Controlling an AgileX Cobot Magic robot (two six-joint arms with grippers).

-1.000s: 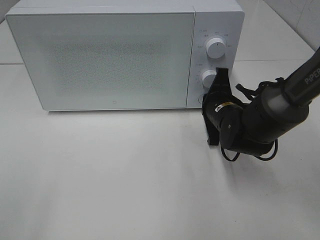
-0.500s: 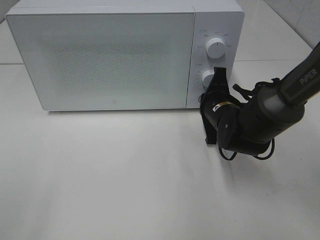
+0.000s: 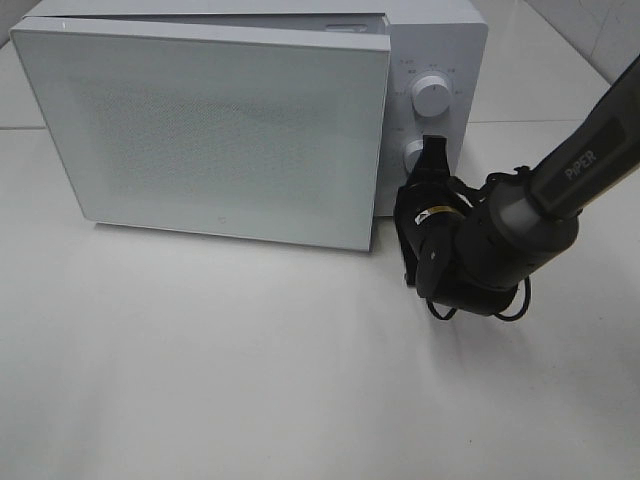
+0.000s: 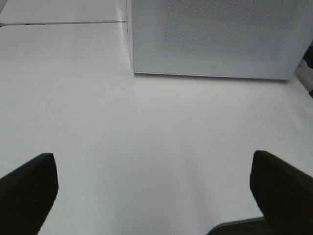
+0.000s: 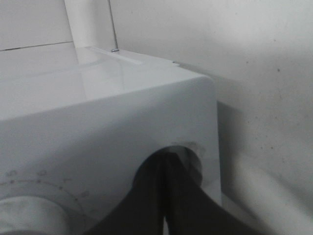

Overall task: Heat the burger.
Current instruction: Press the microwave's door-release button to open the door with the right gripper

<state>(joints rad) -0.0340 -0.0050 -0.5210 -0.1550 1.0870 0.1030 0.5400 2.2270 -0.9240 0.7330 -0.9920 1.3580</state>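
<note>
Exterior high view: one white microwave (image 3: 435, 40) stands on the white tabletop (image 3: 250, 380). Its one wide door (image 3: 210, 130) is ajar, swung a little way out on the side next to the control panel. That panel carries two round knobs, an upper knob (image 3: 431, 93) and a lower knob (image 3: 411, 154). Two arms serve the scene, but only one black arm (image 3: 560, 190) shows here, reaching in from the right with a looped cable (image 3: 520, 298) at its wrist.

The right claw (image 3: 432, 150) has its jaws together. In the right wrist view its tip (image 5: 165, 161) sits against a round button (image 5: 190, 152) on the panel's lower corner. It covers part of the lower knob from above.

The left claw (image 4: 155, 196) is spread wide over bare tabletop, its two dark fingers (image 4: 29, 188) well apart, facing the door.

A thin seam crosses the tabletop behind the microwave. The burger shows in no view, so I cannot tell where it is.
</note>
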